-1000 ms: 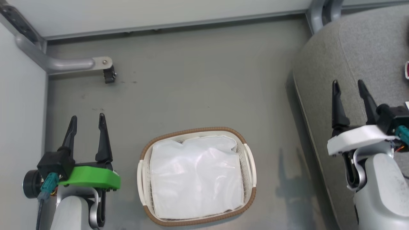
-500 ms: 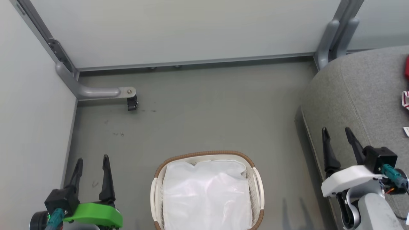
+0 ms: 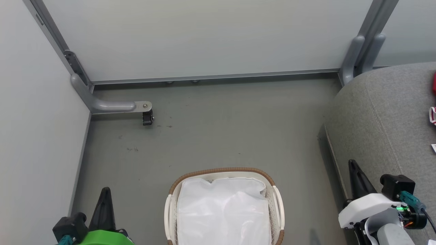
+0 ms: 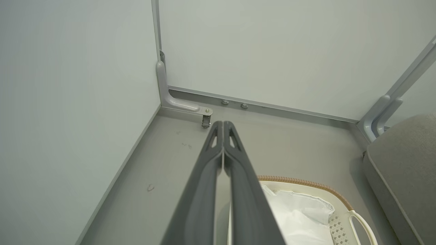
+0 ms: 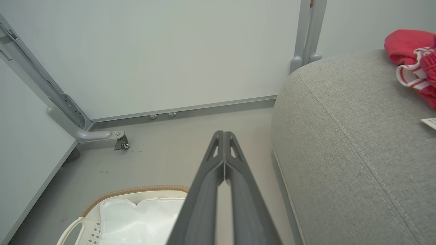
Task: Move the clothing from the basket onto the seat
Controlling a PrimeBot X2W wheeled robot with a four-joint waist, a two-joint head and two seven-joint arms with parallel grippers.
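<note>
The cream basket [image 3: 276, 197] with its brown rim stands on the floor at the bottom middle, and inside it I see just the white liner [image 3: 223, 214]. Red clothing [image 5: 414, 64] with white stripes lies on the grey seat [image 5: 354, 136] at the far right; a sliver of it [image 3: 433, 114] shows at the head view's right edge. My left gripper [image 3: 105, 190] is shut and empty, left of the basket. My right gripper [image 3: 352, 163] is shut and empty beside the seat's front edge [image 3: 374, 119]. Both wrist views show fingers pressed together, left [image 4: 223, 124] and right [image 5: 223, 134].
Pale partition walls close the space at the back and left. A grey metal foot with a small caster [image 3: 147, 117] juts onto the floor at the back left. Another grey upright [image 3: 361, 58] stands in the back right corner by the seat.
Both grippers have closed from open. The head view has tilted up, so the basket and both grippers now sit lower in it and more wall shows.
</note>
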